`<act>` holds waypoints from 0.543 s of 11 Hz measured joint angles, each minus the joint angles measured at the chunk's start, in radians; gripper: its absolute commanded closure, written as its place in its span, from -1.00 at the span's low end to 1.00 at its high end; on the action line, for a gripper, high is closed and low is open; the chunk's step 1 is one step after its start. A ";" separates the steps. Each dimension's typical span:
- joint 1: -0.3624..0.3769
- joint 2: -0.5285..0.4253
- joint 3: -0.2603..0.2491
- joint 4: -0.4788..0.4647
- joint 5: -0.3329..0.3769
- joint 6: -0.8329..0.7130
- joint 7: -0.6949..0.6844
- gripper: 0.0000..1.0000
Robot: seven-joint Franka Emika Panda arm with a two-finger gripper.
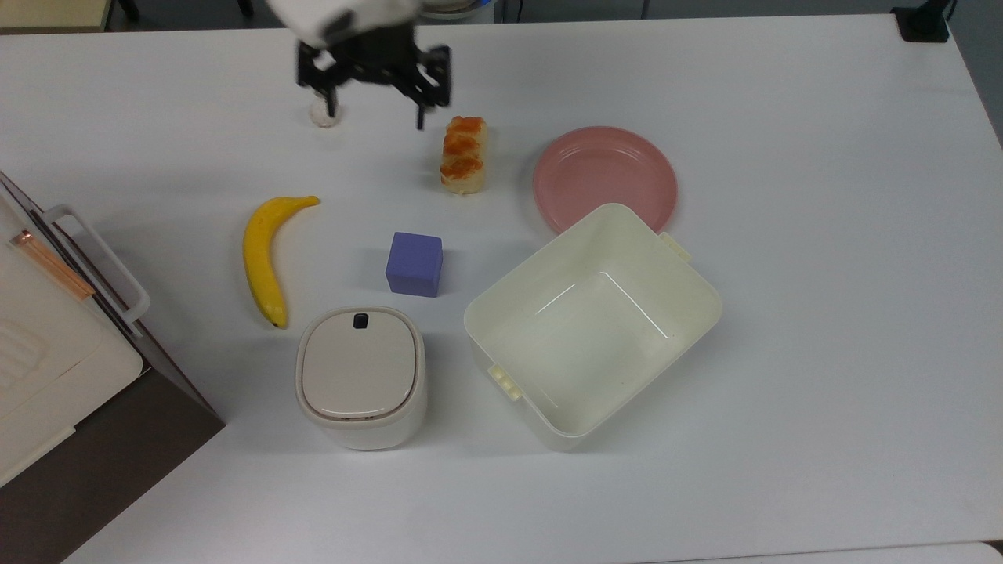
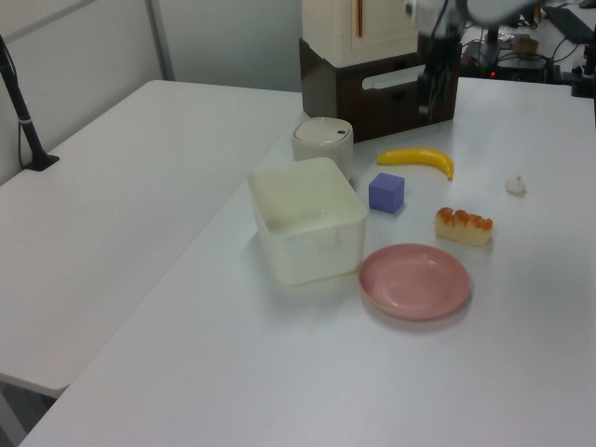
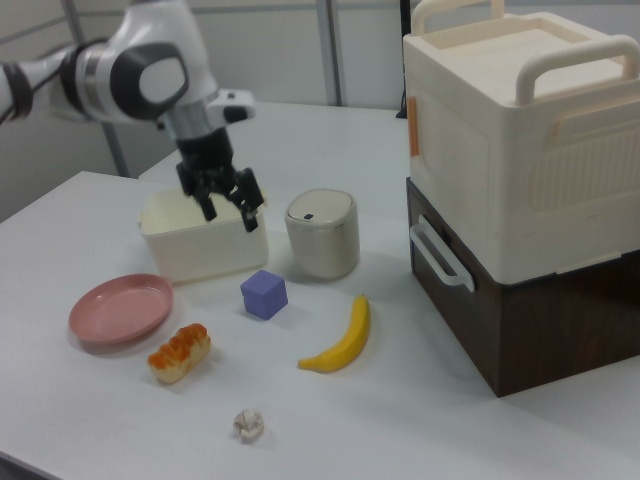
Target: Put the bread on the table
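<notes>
Top view, bread on table, bin empty

We see the bread on the table near its top-view far edge, plate to its right, ball left, cube nearer us.

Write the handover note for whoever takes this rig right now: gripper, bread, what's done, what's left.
Gripper: jaws open, empty, raised above the table, off to the top view's left of the bread.
Bread: lying flat on the table, glazed side up, beside the pink plate without touching it.
Done: bread placed and released.
Left: nothing on the bread; just park the arm.
</notes>
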State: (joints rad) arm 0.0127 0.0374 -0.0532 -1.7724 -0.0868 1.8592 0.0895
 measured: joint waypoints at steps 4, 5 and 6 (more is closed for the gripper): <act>-0.069 0.000 -0.011 0.117 0.108 -0.062 0.042 -1.00; -0.073 0.008 -0.011 0.146 0.111 -0.062 0.083 -1.00; -0.075 0.021 -0.011 0.183 0.111 -0.076 0.108 -1.00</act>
State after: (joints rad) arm -0.0620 0.0586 -0.0637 -1.5894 0.0240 1.7829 0.1975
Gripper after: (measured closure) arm 0.000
